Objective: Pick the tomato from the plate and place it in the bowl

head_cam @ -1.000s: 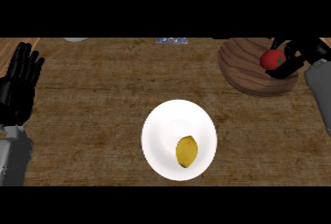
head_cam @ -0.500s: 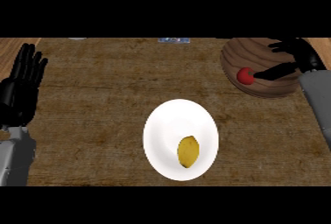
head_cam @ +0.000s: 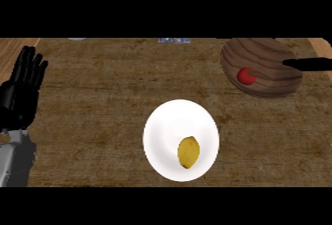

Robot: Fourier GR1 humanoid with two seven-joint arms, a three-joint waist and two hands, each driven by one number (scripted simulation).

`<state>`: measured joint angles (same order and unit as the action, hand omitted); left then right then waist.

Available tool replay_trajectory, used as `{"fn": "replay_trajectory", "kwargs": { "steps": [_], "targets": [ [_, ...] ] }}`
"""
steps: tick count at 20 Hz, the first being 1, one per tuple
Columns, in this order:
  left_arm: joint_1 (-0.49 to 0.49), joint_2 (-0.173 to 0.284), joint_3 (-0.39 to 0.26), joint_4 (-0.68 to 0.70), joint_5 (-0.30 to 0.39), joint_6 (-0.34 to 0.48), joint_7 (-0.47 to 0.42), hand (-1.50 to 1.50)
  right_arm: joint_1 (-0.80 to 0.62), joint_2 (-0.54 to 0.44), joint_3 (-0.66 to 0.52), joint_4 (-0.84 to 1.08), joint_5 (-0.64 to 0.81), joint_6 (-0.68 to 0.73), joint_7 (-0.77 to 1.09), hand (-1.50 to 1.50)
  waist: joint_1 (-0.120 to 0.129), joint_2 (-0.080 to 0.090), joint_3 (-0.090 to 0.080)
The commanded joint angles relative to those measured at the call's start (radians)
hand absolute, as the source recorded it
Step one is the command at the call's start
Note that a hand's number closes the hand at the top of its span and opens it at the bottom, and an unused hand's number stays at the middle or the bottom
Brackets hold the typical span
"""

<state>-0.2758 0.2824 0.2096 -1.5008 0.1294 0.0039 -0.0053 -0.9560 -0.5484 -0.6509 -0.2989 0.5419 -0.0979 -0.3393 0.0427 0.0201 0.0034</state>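
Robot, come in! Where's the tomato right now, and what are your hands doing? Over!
Tomato in the wooden bowl, no hand on it. Right hand at right edge over the bowl. Left hand open, resting at left edge. Plate holds one yellow item.

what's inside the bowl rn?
The tomato sits inside the wooden bowl, left of centre, nothing holding it. The right hand reaches over the bowl's right rim and hides that part of the inside. The lemon is on the plate.
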Motion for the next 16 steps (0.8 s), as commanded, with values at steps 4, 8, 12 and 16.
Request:
{"fn": "replay_trajectory", "kwargs": {
  "steps": [4,8,12,16],
  "targets": [
    [0.007,-0.008,-0.013,-0.011,-0.021,0.010,-0.013,0.00,0.080,-0.179,-0.114,0.063,-0.104,0.098,-0.064,-1.50,-0.003,0.002,0.001],
    [0.006,0.002,0.012,-0.015,0.022,-0.017,0.001,0.00,0.145,-0.239,-0.173,0.086,-0.161,0.163,-0.139,-1.50,0.007,0.006,0.004],
    [-0.040,0.003,0.016,0.008,0.007,0.013,0.016,0.00,0.188,-0.307,-0.190,0.102,-0.182,0.254,-0.181,-1.50,0.000,0.007,0.004],
    [0.013,-0.017,-0.004,-0.004,-0.011,0.006,-0.028,0.00,0.223,-0.367,-0.212,0.121,-0.203,0.323,-0.185,-1.50,0.009,0.008,0.005]
  ]
}}
